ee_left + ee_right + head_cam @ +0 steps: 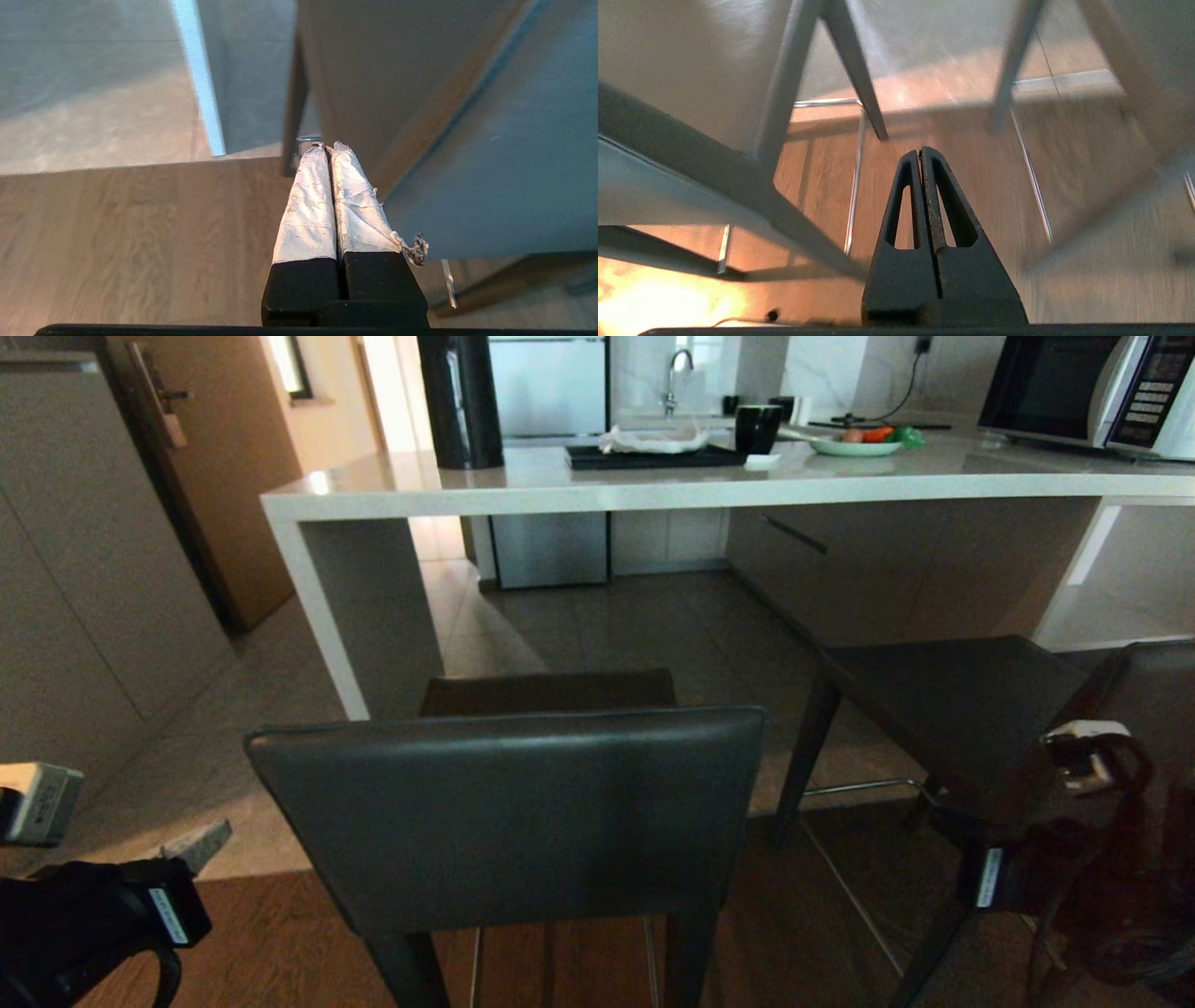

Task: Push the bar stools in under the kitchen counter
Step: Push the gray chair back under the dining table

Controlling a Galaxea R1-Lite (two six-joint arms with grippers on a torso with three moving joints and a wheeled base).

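Before the kitchen counter (653,485), bar stools (509,812) backrest toward camera, upright

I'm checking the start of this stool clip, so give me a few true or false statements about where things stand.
1. The near stool is already under the counter. False: it stands out in front of it, backrest toward the camera.
2. The left gripper is shut. True.
3. The right gripper holds a stool leg. False: it is shut on nothing, above the floor.
4. A microwave sits on the counter at the right. True.
5. Only one stool is in view. False: a second stool stands to the right.
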